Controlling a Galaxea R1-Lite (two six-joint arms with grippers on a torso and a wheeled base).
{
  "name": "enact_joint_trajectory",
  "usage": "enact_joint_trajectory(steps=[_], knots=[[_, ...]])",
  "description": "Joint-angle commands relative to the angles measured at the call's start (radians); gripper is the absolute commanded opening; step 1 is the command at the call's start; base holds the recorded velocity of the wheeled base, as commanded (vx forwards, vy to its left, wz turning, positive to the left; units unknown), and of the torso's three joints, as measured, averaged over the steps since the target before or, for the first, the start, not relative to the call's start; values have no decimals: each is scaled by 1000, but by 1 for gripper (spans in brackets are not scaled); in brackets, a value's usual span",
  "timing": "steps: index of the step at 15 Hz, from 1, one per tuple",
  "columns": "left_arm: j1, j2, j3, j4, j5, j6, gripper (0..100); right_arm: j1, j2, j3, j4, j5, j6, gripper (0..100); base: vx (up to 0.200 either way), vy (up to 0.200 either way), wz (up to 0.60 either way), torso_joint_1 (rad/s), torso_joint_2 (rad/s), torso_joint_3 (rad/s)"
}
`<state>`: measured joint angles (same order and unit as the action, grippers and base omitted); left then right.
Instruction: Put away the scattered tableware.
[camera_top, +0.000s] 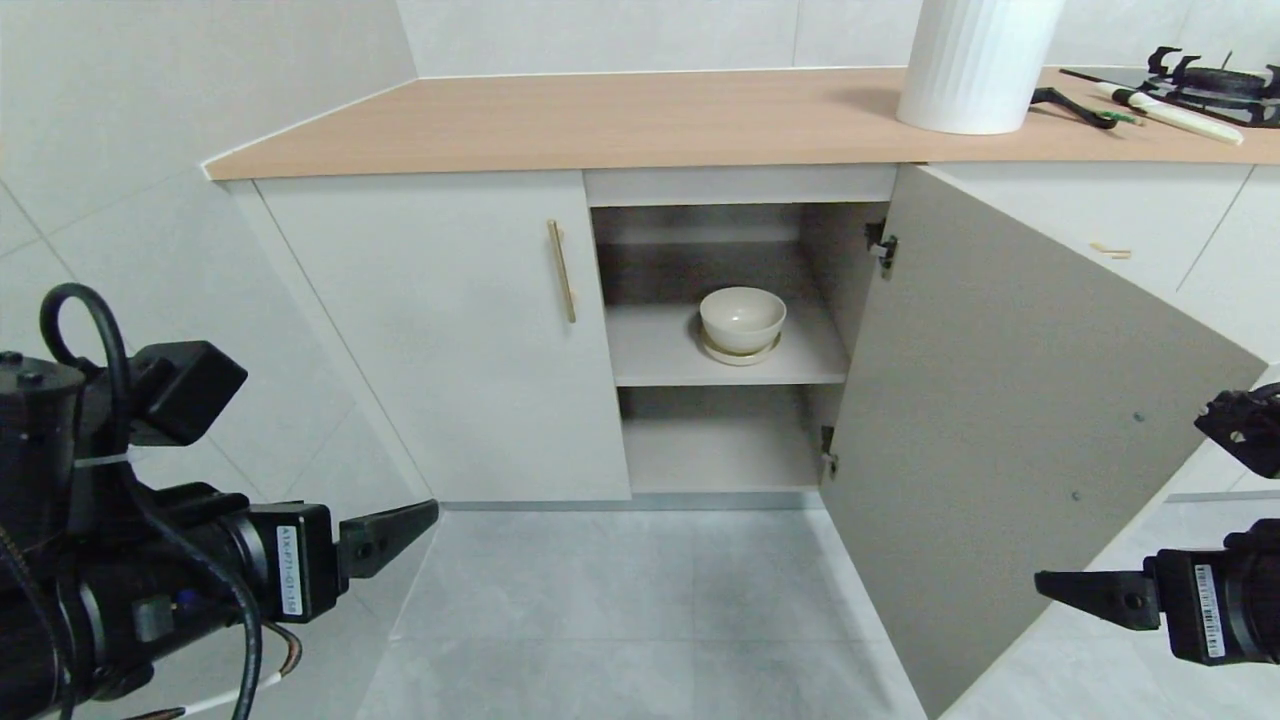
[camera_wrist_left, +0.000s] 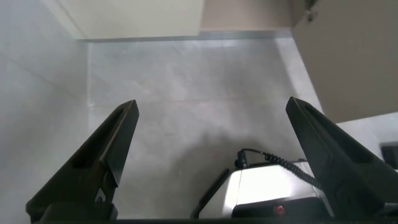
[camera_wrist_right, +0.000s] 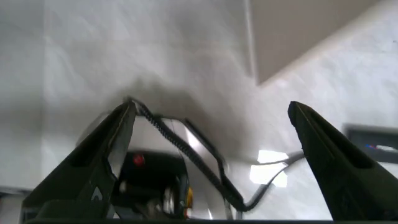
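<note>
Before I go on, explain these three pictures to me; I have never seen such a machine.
This is a two-armed robot on wheels. The wide picture comes from a camera on its head, looking down at a kitchen cupboard. The other two come from cameras on its wrists, each looking along its own gripper at the grey floor. The left gripper and the right gripper each have two black fingers; both are open and hold nothing. The grey cupboard door stands open. On the upper shelf inside, a cream ceramic bowl sits on a matching small plate. Above, the light wooden countertop carries a tall white ribbed container and, to its right, some utensils near a black stove burner.
</note>
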<state>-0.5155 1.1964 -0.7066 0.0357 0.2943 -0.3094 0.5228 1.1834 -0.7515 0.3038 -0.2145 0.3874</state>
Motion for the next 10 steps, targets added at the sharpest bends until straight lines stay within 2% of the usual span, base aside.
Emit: enact_joint_trajectory(steps=[1,3,5,10], knots=[[0,0,4,0,-1,1,100,-9,-2,-8,24,-2,-7,100,0,0,0,0,0,0],[0,-1,10,0,-1,18,100,-17,-22,-9,37,-13,-35,100,0,0,0,0,0,0],[0,-3,10,0,-1,18,100,-56,-39,-12,47,-68,-71,100,0,0,0,0,0,0],[0,-1,10,0,-1,18,100,-310,-38,-35,47,-71,-193,100,0,0,0,0,0,0]])
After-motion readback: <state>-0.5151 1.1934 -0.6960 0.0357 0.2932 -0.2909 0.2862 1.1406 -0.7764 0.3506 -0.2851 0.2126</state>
